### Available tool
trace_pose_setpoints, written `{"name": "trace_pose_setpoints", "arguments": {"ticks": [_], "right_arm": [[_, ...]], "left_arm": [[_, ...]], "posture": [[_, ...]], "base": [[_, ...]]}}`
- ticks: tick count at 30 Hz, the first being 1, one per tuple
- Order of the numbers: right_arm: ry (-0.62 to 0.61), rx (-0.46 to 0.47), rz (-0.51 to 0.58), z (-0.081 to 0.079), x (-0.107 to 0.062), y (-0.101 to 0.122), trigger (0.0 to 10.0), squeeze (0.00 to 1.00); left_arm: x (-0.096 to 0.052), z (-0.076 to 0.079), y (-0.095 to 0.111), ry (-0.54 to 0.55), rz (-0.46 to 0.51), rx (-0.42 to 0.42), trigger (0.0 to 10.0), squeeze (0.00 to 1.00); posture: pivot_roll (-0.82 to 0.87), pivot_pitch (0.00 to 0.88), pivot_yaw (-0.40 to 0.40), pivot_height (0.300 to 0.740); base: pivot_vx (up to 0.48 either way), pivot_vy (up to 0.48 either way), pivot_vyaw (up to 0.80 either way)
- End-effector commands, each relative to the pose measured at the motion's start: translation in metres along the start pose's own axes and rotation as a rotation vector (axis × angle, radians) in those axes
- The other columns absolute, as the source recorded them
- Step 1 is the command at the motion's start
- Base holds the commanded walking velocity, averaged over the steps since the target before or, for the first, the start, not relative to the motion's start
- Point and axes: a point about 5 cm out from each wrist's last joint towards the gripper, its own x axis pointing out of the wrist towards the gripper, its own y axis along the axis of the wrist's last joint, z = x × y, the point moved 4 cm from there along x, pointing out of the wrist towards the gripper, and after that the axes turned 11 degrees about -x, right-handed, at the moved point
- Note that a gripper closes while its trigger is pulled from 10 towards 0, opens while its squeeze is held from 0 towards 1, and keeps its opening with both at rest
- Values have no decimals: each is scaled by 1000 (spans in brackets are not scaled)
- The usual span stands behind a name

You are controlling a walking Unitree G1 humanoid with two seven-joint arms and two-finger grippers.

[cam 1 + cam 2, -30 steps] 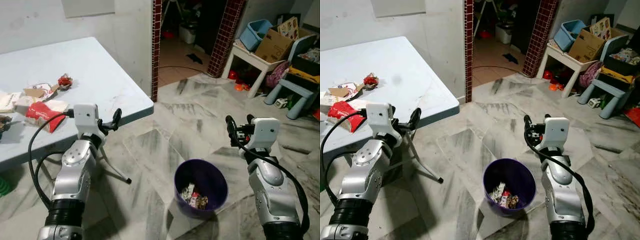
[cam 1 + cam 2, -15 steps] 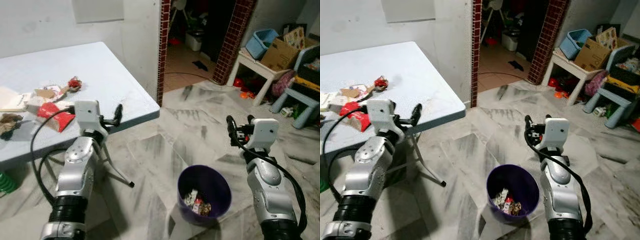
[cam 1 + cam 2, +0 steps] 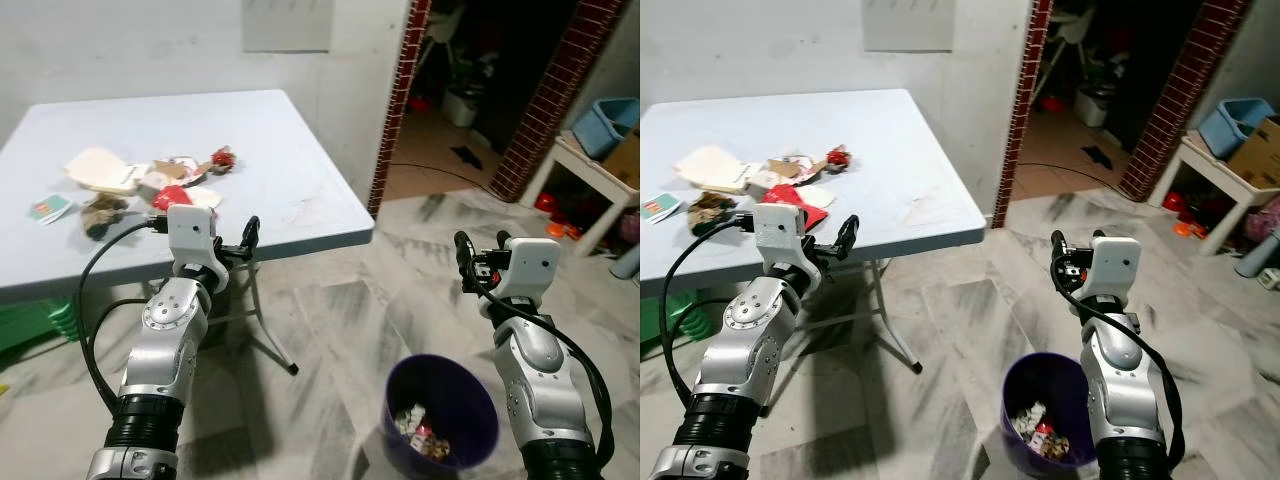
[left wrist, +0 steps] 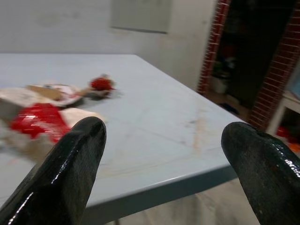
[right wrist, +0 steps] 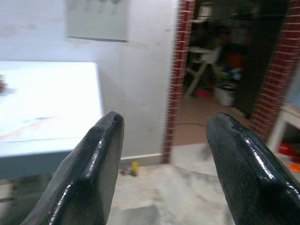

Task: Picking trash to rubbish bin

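Trash [image 3: 150, 185] sits in a loose pile on your pale blue folding table [image 3: 300, 200], toward its left half: a crumpled red wrapper [image 3: 175, 196], a beige paper carton [image 3: 100, 168], a small red crumpled scrap [image 3: 222, 157] nearest the table's middle, a brown clump [image 3: 98, 208] and a small green-and-white card [image 3: 48, 209] at the far left. Nothing there is held.

Your left gripper [image 3: 245, 240] is raised just in front of the table's near edge, below the pile, fingers spread apart and empty (the left wrist view looks between both black fingers [image 4: 70, 159] across the tabletop, red wrapper just past them).

Your right gripper [image 3: 480, 255] is up at about the same height, well apart from the table, over the grey marble floor [image 3: 330, 320]. Its fingers are also spread with nothing between them (the right wrist view sees the white wall and the red brick doorway pillar [image 5: 180, 70] through the gap).

Your round dark purple rubbish bin [image 3: 442, 415] stands on the floor low in the head view, just beside the right arm, well apart from the table. It already holds a few bits of wrapper at the bottom [image 3: 420, 432].

A white side table [image 3: 590, 170] with a blue tub [image 3: 612, 120] stands at the far right.
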Motion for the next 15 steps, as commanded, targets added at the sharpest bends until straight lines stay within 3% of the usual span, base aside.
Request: {"name": "trace_pose_setpoints", "arguments": {"ticks": [1,15], "right_arm": [[7,2,-4,0,-1,-1,10000,0],[27,-1,-7,-3,-2,-1,10000,0]], "left_arm": [[-1,3,2,-6,2,11,10000,0],[-6,4,-1,4,-2,16,10000,0]], "posture": [[-12,0,-41,740],[0,0,-59,740]], "base": [[0,0,800],[0,0,800]]}}
